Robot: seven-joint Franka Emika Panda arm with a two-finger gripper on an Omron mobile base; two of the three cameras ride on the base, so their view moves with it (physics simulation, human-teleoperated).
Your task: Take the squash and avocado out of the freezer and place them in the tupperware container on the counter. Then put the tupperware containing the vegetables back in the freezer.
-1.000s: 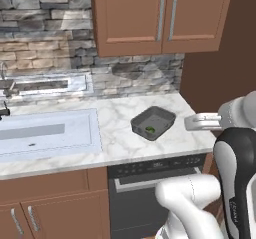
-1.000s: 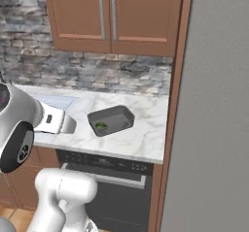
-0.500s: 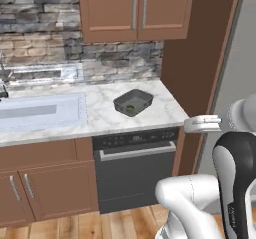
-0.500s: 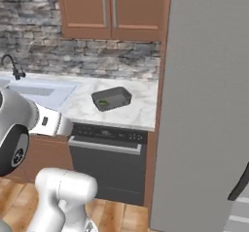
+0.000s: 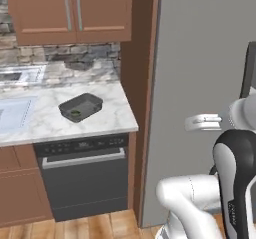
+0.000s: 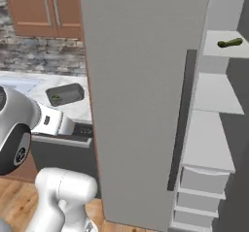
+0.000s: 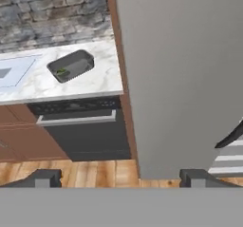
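Spread wide and holding nothing, the gripper [image 7: 121, 176] shows its two dark finger tips [image 7: 43, 177] far apart at the bottom of the hand view, with wooden floor [image 7: 90, 171] and the foot of the freezer [image 7: 185, 74] straight ahead of them.

Ahead of the hand and filling the right side of its view stands the broad flat grey door of the freezer, shut; its long dark vertical handle [image 6: 181, 122] shows in the right base view. Past that door, further to the hand's right, are the pale inner shelves [image 6: 208, 141] and drawers. On an upper shelf lies a long dark green vegetable [image 6: 229, 42], probably the squash, though it is too small to be sure.

Up and to the left of the hand is the counter [image 7: 97, 76], white marble with grey veins, above a black appliance panel [image 7: 78, 112] and brown cabinets [image 7: 21, 136]. The tupperware container [image 7: 71, 65] sits on it, a shallow dark grey tub near the counter's right end, well apart from the hand. Something small and green [image 5: 75, 113] rests inside the tub; what it is cannot be made out. Left of the tub a pale recessed sink [image 7: 14, 71] is set into the marble, and a stone backsplash [image 7: 52, 14] rises behind the counter.
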